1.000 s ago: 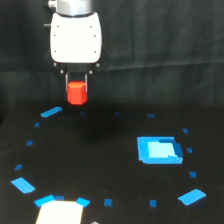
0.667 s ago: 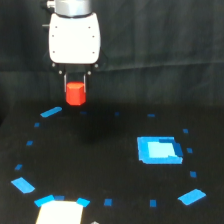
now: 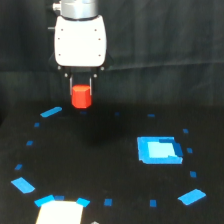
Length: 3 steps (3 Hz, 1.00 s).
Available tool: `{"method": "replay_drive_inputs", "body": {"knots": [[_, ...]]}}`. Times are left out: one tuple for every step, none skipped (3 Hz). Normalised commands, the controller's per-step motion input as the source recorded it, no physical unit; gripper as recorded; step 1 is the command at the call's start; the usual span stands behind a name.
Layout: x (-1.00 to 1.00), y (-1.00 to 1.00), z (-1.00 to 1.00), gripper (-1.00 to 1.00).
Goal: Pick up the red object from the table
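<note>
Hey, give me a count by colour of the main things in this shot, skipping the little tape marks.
Red: 1, the red object, held in the claw above the table.
Blue: 1, the large blue rectangle.
White: 2, the claw's white housing and a white patch at the bottom edge.
Total: 4

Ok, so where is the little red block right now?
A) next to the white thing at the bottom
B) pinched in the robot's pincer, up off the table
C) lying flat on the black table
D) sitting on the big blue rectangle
B: the red block sits between the fingers of the pincer, raised above the black table, away from the blue rectangle.
</note>
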Motion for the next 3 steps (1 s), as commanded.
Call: {"method": "replay_drive_inputs", "body": {"knots": [[-0.12,0.16,-0.05,-1.0],[-0.26,-0.22,-0.22,-0.54],[-0.26,-0.11,-0.46,-1.0]]}}
